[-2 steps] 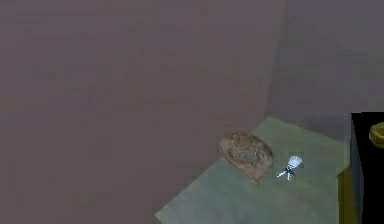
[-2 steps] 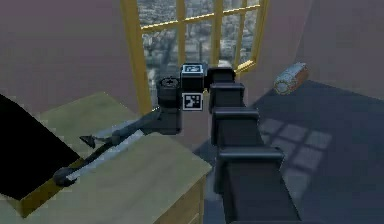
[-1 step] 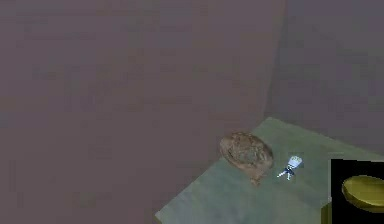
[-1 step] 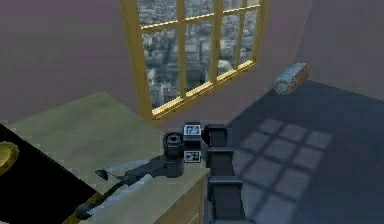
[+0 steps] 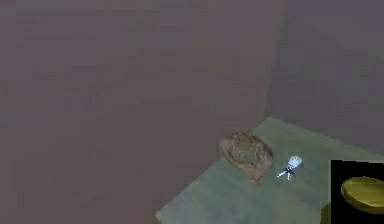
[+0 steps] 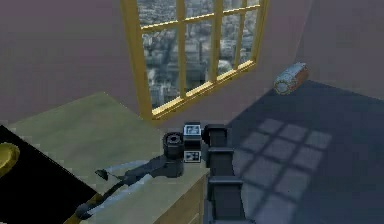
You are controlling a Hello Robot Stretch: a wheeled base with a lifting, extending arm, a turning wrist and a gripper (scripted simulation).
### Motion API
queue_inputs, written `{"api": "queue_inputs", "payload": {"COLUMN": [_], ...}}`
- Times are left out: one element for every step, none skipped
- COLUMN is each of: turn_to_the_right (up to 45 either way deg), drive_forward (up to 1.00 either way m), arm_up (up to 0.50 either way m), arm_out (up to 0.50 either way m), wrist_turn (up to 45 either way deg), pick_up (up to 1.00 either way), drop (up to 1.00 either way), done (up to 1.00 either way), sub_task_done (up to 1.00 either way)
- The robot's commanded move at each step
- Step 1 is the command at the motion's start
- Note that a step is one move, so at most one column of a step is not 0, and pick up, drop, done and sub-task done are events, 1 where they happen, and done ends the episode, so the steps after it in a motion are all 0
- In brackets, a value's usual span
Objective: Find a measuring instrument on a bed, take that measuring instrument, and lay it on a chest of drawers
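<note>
Sitting on a black surface, yellow bowl, its inside unclear, fingers by pale tabletop, cannot tell their grip

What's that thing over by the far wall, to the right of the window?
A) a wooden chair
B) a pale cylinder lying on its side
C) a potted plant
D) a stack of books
B: a pale cylinder lies on its side on the dark floor, to the right of the yellow-framed window.
</note>
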Motion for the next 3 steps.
{"api": "queue_inputs", "payload": {"turn_to_the_right": [0.0, 0.0, 0.0], "drive_forward": [0.0, 0.0, 0.0], "arm_up": [0.1, 0.0, 0.0], "arm_out": [0.0, -0.08, 0.0], "wrist_turn": [0.0, 0.0, 0.0], "pick_up": [0.0, 0.0, 0.0], "drop": [0.0, 0.0, 0.0], "done": [0.0, 0.0, 1.0], "sub_task_done": [0.0, 0.0, 0.0]}}
